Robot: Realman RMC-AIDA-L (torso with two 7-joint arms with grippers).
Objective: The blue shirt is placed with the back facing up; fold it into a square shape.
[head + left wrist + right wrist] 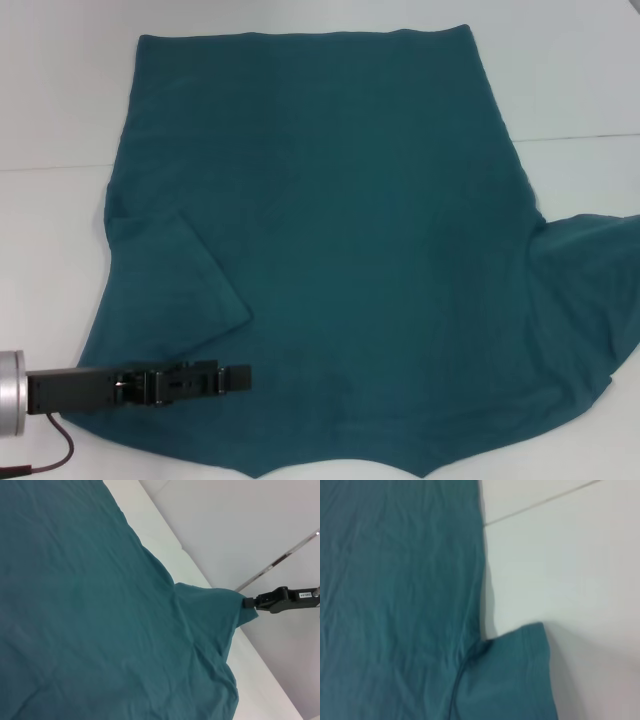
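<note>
- Large dark teal-blue short-sleeved cotton T-shirt (pixel 340 200), plain side up, spread over a white flat tabletop (pixel 60 100); covers most of the head view, hem edge far from the robot, neck end near it.
- Mostly flat across the body, with soft creases only.
- Left short sleeve (pixel 170 280) of the same teal cloth, turned inward and lying on top of the shirt's body, its hem running slantwise.
- Right short sleeve (pixel 590 290), stretched outward to the right edge of the head view, with folds fanning from the armpit.
- Black slim left gripper (pixel 235 378), low over the near left corner of the shirt, just beside the turned-in sleeve, pointing toward the shirt's middle; seen side-on, so cannot tell whether wide or narrow.
- Black right gripper (pixel 245 601), out of the head view but seen in the left wrist view, closed tight on the outer tip of the right sleeve (pixel 210 610), drawing it to a point above the tabletop.
- In the right wrist view, the sleeve hem (pixel 520 680) and the shirt's side edge against bare white tabletop.
- Thin grey seam line (pixel 580 138) across the tabletop, passing under the shirt.
</note>
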